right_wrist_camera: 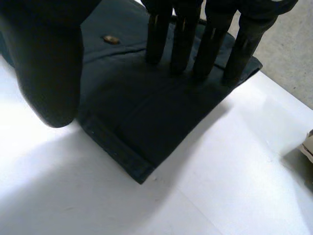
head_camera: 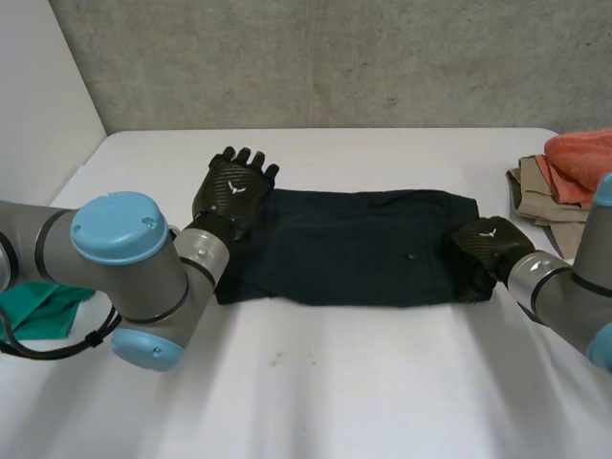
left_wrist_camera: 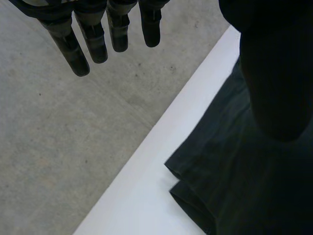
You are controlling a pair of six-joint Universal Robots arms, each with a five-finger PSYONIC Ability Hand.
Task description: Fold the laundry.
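Observation:
A dark navy garment (head_camera: 354,244) lies folded flat across the middle of the white table (head_camera: 335,382), with a small brown button (right_wrist_camera: 110,39) showing. My left hand (head_camera: 234,186) is raised over the garment's left end, its fingers (left_wrist_camera: 93,39) straight and spread, its thumb (left_wrist_camera: 274,73) above the cloth (left_wrist_camera: 230,186), holding nothing. My right hand (head_camera: 488,251) is over the garment's right end. Its straight fingers (right_wrist_camera: 195,44) point down onto the cloth (right_wrist_camera: 146,112) near the right edge, with the thumb (right_wrist_camera: 46,63) held apart and nothing pinched.
A pile of beige and salmon clothes (head_camera: 564,182) lies at the table's right edge, close to my right arm. A green cloth (head_camera: 43,308) sits at the far left under my left arm. A concrete wall (head_camera: 335,57) stands behind the table's far edge.

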